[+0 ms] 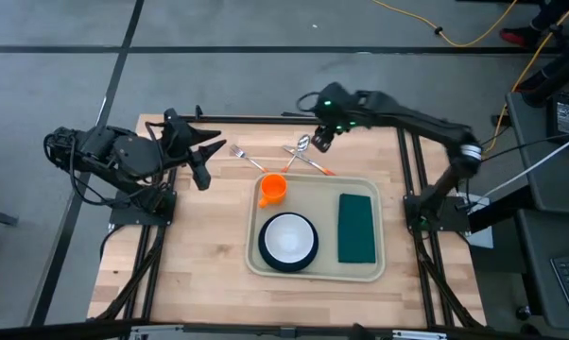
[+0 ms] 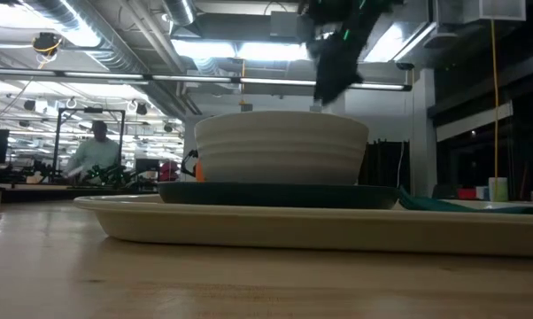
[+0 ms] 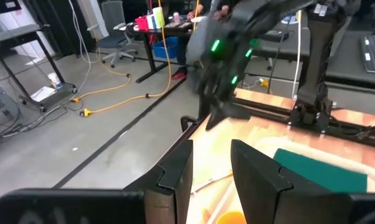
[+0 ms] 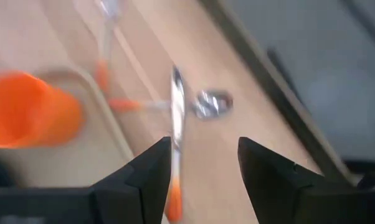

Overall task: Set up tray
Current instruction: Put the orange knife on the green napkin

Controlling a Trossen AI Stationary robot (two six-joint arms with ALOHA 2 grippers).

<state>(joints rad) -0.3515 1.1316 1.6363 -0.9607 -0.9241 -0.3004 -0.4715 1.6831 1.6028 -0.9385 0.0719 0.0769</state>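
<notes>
The cream tray (image 1: 315,271) lies mid-table and holds an orange cup (image 1: 273,187) in its far left corner, a white bowl (image 1: 287,236) on a dark teal plate (image 1: 310,253), and a green napkin (image 1: 357,227). A fork (image 1: 240,154), a spoon (image 1: 301,145) and a knife (image 1: 315,165) with orange handles lie on the table just beyond the tray's far edge. My right gripper (image 1: 320,138) is open and hovers over this cutlery. In the right wrist view the knife (image 4: 177,106) and the spoon (image 4: 212,103) lie ahead of its fingers (image 4: 203,162). My left gripper (image 1: 199,156) is mostly closed and waits at the left.
Black frame rails run along the table's left, right and far edges (image 1: 407,161). In the low view the bowl (image 2: 280,146) and the plate (image 2: 280,193) stand on the tray (image 2: 320,226), with the right arm (image 2: 333,62) above. Bare wood lies left of the tray (image 1: 199,246).
</notes>
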